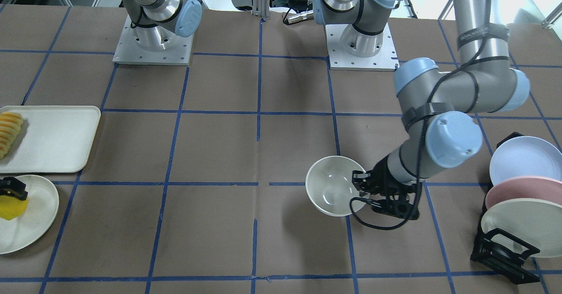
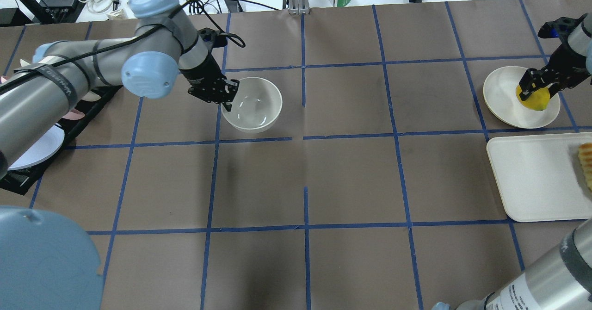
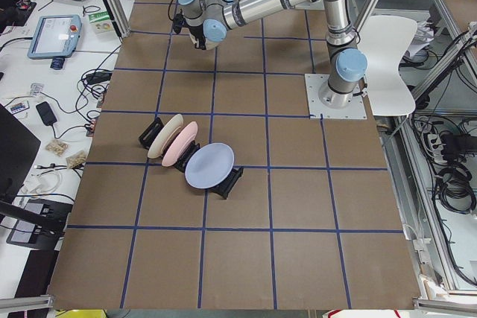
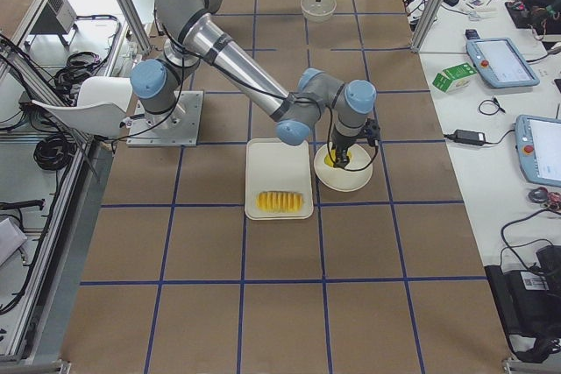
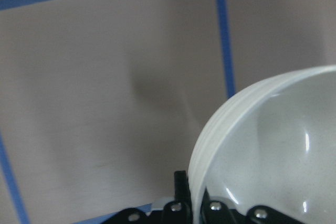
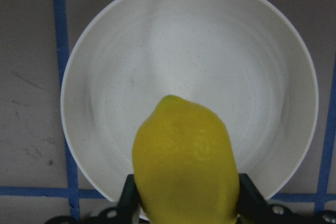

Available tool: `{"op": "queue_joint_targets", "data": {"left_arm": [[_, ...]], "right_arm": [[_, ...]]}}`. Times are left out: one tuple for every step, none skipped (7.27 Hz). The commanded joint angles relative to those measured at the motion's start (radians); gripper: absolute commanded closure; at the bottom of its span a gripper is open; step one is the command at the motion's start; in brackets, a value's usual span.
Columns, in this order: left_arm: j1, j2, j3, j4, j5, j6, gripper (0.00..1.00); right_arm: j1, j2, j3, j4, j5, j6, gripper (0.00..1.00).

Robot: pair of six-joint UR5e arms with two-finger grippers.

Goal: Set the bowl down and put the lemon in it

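Overhead exterior view shows the left gripper [image 2: 225,95] pinching the rim of the bowl [image 2: 252,104] on the side nearest the arm. The left wrist view has the rim running between the two fingers, one inside the wall and one outside. The bowl sits upright and empty over the brown table [image 2: 351,180], left of the centre line of blue tape; whether its base touches the paper cannot be told.

Well apart, at the far right of the table, the right gripper [image 2: 534,85] clamps the lemon [image 2: 536,98], one black finger on each side of it. The lemon is roughly over the middle of a shallow off-white plate [image 2: 502,92], with one pointed end aimed toward the plate's middle in the right wrist view.

Just beside that plate lies a white tray [image 2: 536,180] carrying a ridged bread roll at its outer edge. On the robot's left, a black rack [image 1: 500,250] holds three plates [image 1: 522,162] on edge.
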Motion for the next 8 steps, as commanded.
{"op": "queue_joint_targets", "data": {"left_arm": [[-0.117,-0.029,-0.012,0.084,-0.011,-0.091,1.0],[-0.132,-0.038,-0.029,0.086,-0.011,-0.108,1.0],[-0.14,-0.04,-0.053,0.091,-0.011,-0.114,1.0],[-0.138,-0.055,-0.059,0.159,-0.016,-0.115,1.0],[-0.142,-0.063,-0.059,0.178,-0.028,-0.121,1.0],[-0.14,-0.069,-0.061,0.18,-0.024,-0.121,0.39],[-0.137,-0.061,-0.047,0.189,-0.025,-0.121,0.15],[-0.111,-0.026,-0.037,0.174,-0.025,-0.118,0.03]], "right_arm": [[0.067,-0.089,-0.048,0.196,0.008,0.129,1.0],[0.113,-0.116,-0.082,0.288,0.006,0.169,1.0],[0.164,-0.133,-0.108,0.356,0.011,0.224,1.0],[0.23,-0.16,-0.111,0.367,0.012,0.355,1.0],[0.305,-0.183,-0.111,0.366,0.014,0.486,1.0],[0.39,-0.189,-0.111,0.356,0.0,0.568,1.0],[0.476,-0.191,-0.111,0.349,0.005,0.593,1.0],[0.541,-0.19,-0.113,0.333,0.014,0.693,1.0]]}}
